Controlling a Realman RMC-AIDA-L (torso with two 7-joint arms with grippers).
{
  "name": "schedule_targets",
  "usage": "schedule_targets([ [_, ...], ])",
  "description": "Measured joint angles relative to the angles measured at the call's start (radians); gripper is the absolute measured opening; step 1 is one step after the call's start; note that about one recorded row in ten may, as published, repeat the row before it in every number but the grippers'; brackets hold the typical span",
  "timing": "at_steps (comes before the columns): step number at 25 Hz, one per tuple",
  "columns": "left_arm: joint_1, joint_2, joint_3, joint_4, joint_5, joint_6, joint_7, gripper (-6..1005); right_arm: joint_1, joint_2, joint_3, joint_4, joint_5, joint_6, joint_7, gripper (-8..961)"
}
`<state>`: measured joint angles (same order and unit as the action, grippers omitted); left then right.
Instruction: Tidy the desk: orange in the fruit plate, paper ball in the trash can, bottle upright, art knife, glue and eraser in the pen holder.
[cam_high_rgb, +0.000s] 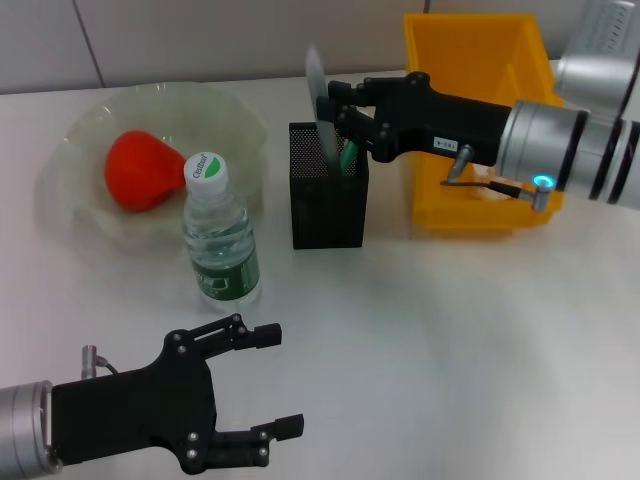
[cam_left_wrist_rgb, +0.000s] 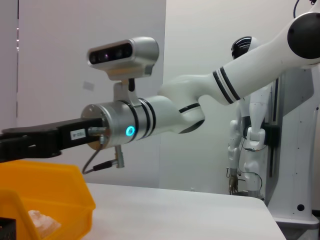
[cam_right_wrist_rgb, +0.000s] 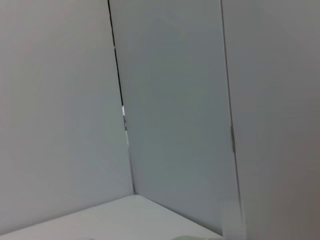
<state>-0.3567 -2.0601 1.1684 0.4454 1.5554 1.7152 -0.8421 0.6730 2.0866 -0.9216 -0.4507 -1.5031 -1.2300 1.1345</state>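
Observation:
The orange (cam_high_rgb: 138, 170) lies in the translucent fruit plate (cam_high_rgb: 70, 140) at the back left. The water bottle (cam_high_rgb: 220, 240) stands upright in front of the plate. My right gripper (cam_high_rgb: 338, 118) is over the black mesh pen holder (cam_high_rgb: 328, 205), shut on a flat grey art knife (cam_high_rgb: 314, 72) that sticks up above the fingers. A green item (cam_high_rgb: 348, 156) stands inside the holder just below the gripper. The paper ball (cam_left_wrist_rgb: 44, 222) lies in the yellow trash can (cam_high_rgb: 480, 120). My left gripper (cam_high_rgb: 285, 380) is open and empty near the front left. I see no eraser.
The yellow trash can stands right behind and beside the pen holder, under my right forearm (cam_high_rgb: 560, 150). The bottle is about a hand's width left of the holder. The right wrist view shows only walls and a table edge.

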Motion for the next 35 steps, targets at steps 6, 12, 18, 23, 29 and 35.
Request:
schedule_targets([
  [6, 0.006, 0.002, -0.008, 0.002, 0.0, -0.002, 0.0, 847, -0.057, -0.001, 0.008, -0.035, 0.021, -0.091, -0.005, 251],
  [12, 0.027, 0.01, -0.024, 0.004, -0.001, -0.016, 0.0, 847, -0.206, -0.006, 0.012, -0.161, 0.083, -0.293, 0.006, 489],
  [18, 0.063, 0.02, -0.088, 0.003, 0.0, -0.036, 0.0, 847, -0.372, -0.017, 0.003, -0.248, 0.004, -0.504, -0.037, 728],
  [23, 0.064, 0.022, -0.115, -0.001, 0.0, -0.049, 0.0, 847, -0.408, -0.011, 0.004, -0.21, -0.164, -0.546, -0.147, 798],
  [29, 0.046, 0.019, -0.105, -0.003, 0.002, -0.077, -0.014, 847, -0.36, -0.013, 0.007, -0.074, -0.231, -0.512, -0.214, 798],
  [35, 0.045, 0.018, -0.105, -0.003, 0.014, -0.08, -0.014, 847, -0.349, -0.009, 0.007, -0.057, -0.241, -0.469, -0.232, 799],
])
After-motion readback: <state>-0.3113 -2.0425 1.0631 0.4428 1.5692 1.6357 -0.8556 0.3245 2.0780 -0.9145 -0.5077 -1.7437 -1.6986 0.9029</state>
